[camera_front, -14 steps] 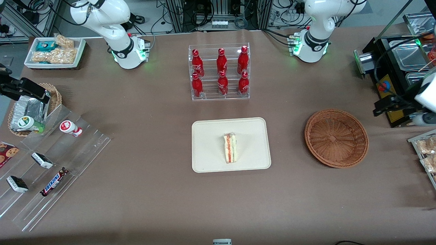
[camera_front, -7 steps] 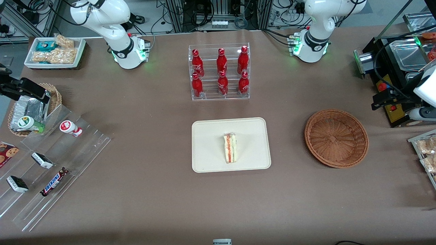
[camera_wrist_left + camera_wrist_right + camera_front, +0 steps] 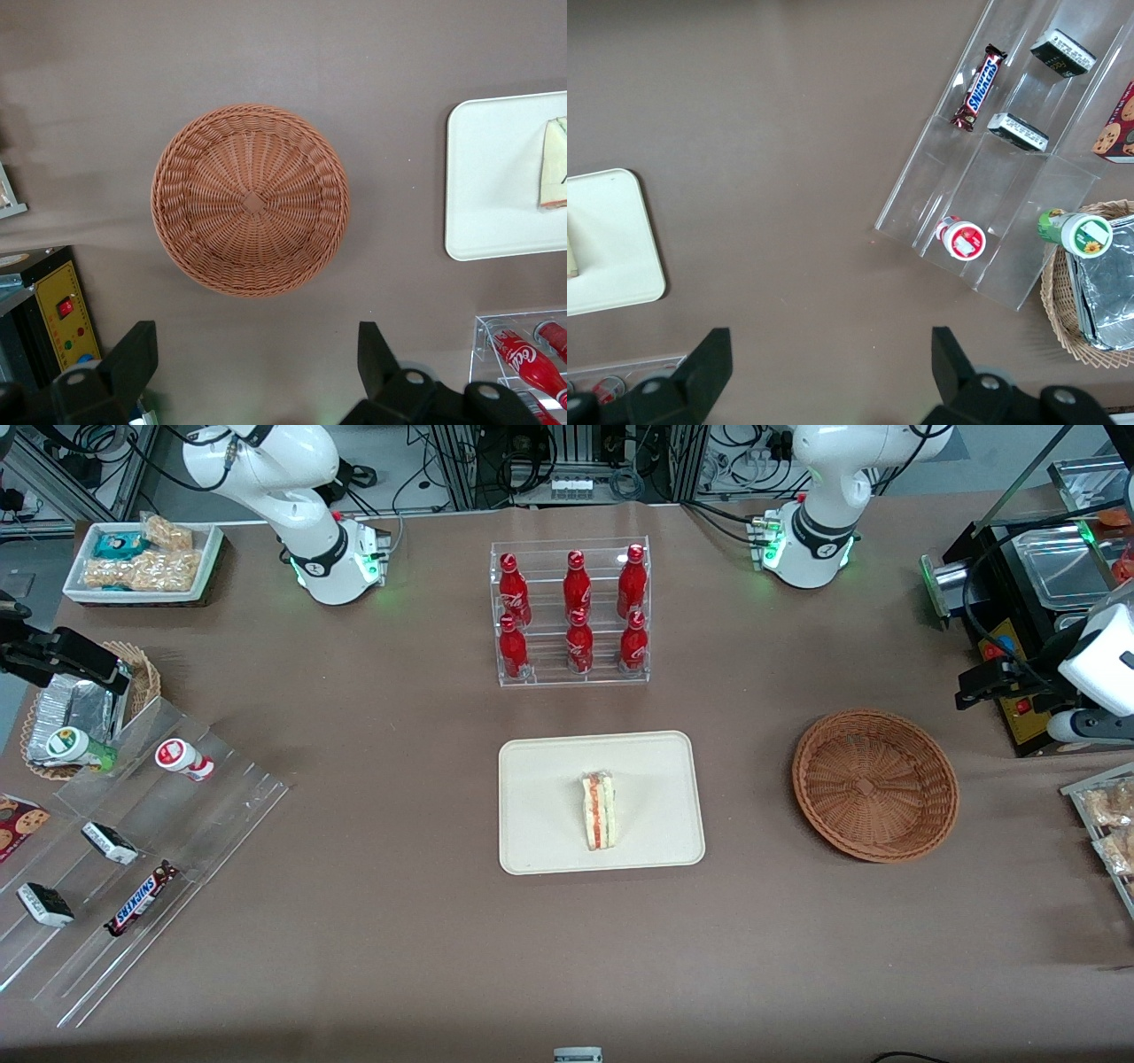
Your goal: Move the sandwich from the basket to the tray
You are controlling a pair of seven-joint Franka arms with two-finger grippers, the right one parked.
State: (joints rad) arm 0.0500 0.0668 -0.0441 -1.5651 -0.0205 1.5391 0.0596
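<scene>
A small wedge sandwich (image 3: 599,810) lies on a flat cream tray (image 3: 540,779) near the middle of the worktop (image 3: 399,957), standing on one cut edge so its red and green filling shows as stripes. Its long axis runs from the front camera toward the rack of red bottles (image 3: 572,613), with the wider end nearer the camera. It sits around the centre of the tray, clear of the rim on every side.

Toward the working arm's end of the worktop, well apart from the tray, sits a round reddish-brown wicker basket (image 3: 875,784). It holds nothing. Judging from this, the transfer looks not yet done.

The gripper (image 3: 974,689) hangs in the air farther out toward that same end, past the basket and just in front of a black control box (image 3: 1019,691). So the basket lies between the gripper and the tray, and the sandwich is the farthest of the three from it. In the wrist view, the gripper (image 3: 257,367) has its two dark fingers (image 3: 133,354) spread wide apart with nothing between them; the basket (image 3: 251,199) appears directly beneath, and the edge of the tray (image 3: 478,177) with a corner of the sandwich (image 3: 554,164) shows at one side.

Any further move would probably be a reach, not a retreat.
</scene>
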